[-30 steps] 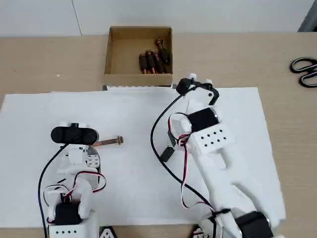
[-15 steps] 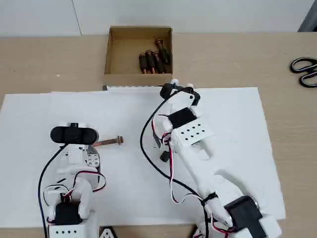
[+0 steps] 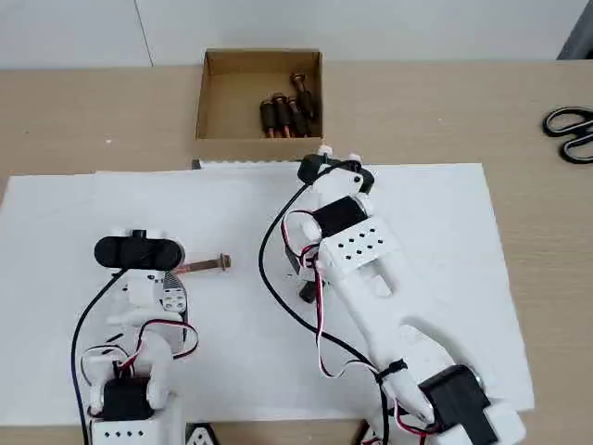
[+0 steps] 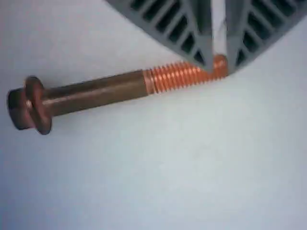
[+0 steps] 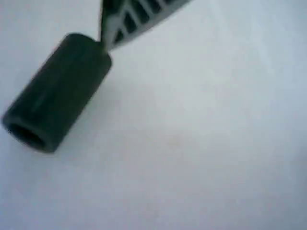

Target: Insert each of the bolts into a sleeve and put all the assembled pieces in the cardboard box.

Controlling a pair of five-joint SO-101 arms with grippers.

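Fingers [image 4: 184,28] of our left gripper [image 4: 218,50] pinch the bolt [image 4: 96,93] by its threaded tip on the white paper [image 3: 232,334]; the cardboard box [image 3: 232,107] sits farther back; right of it, our right gripper [image 5: 104,44] touches the sleeve [image 5: 57,91], though we cannot tell if it grips

1. Far side of the wooden table [image 3: 93,111]: the open brown cardboard box [image 3: 213,93], with the copper bolt-and-black-sleeve pieces [image 3: 285,113] lying in its right half.
2. Just in front of the box, the white paper sheet [image 3: 232,204] spreads across the table.
3. Left on the sheet, the loose copper flanged bolt [image 4: 96,93] lies flat, its threaded end between the jaws of the left gripper [image 4: 218,60].
4. The black cylindrical sleeve [image 5: 57,96] lies on the sheet, one end touching the right gripper [image 5: 106,40].
5. Far right, on bare table: the black-handled scissors [image 3: 567,133].
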